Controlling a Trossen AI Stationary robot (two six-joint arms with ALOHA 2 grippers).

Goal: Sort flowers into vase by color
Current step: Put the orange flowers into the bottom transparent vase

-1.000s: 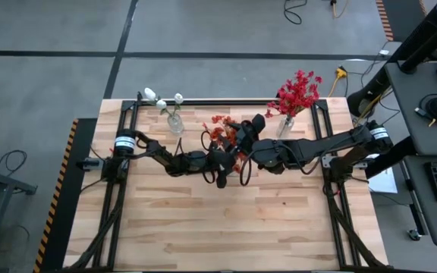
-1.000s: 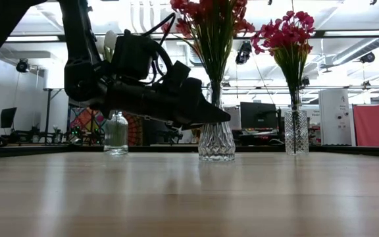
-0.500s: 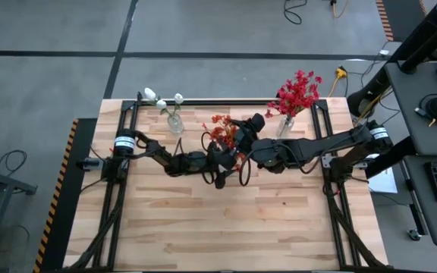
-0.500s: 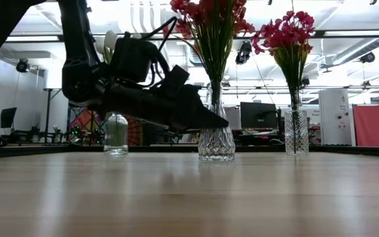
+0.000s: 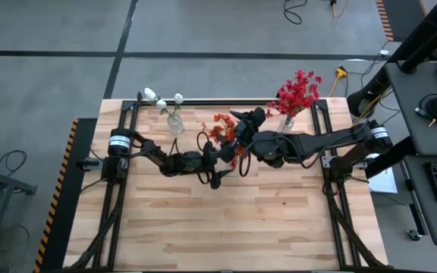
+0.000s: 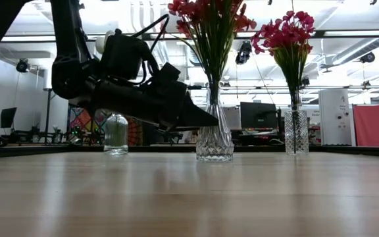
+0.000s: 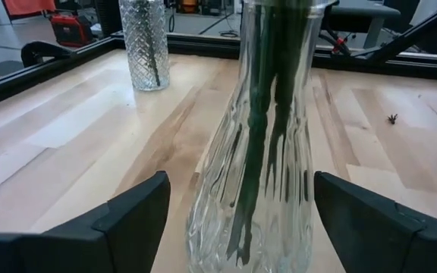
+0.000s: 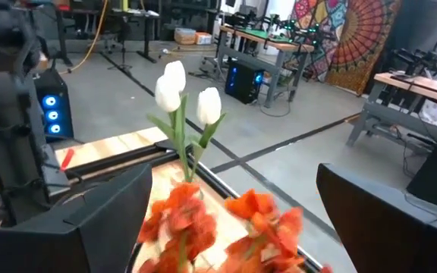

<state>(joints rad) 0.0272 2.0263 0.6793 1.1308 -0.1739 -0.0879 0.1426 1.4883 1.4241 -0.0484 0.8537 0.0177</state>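
Flowers sorted by colour stand in three glass vases along the far part of the wooden desk (image 5: 226, 220). Nearest the arms, the orange flowers (image 5: 222, 129) rise from a ribbed, wide-footed vase (image 6: 214, 135) at the desk's middle; their green stems (image 7: 268, 106) show through the glass in the left wrist view. The left tool (image 7: 237, 220) sits low at this vase, one dark finger (image 7: 120, 220) on each side of the glass, spread wide and clear of it, holding nothing. The left arm (image 5: 158, 155) reaches in from the desk's left edge. The right tool (image 5: 249, 119) hovers above the orange blooms, its fingers (image 8: 89, 220) wide apart and empty; the right wrist view looks down past them onto orange petals. The right arm (image 5: 317, 142) stretches in from the right edge. Farther back on the left, the white flowers (image 5: 161, 100) stand in a small clear bottle (image 6: 116, 133). Farther back on the right, the crimson-red flowers (image 5: 298, 91) fill a tall cut-glass vase (image 6: 295, 131). Beyond the desk lies a workshop with monitors and benches.
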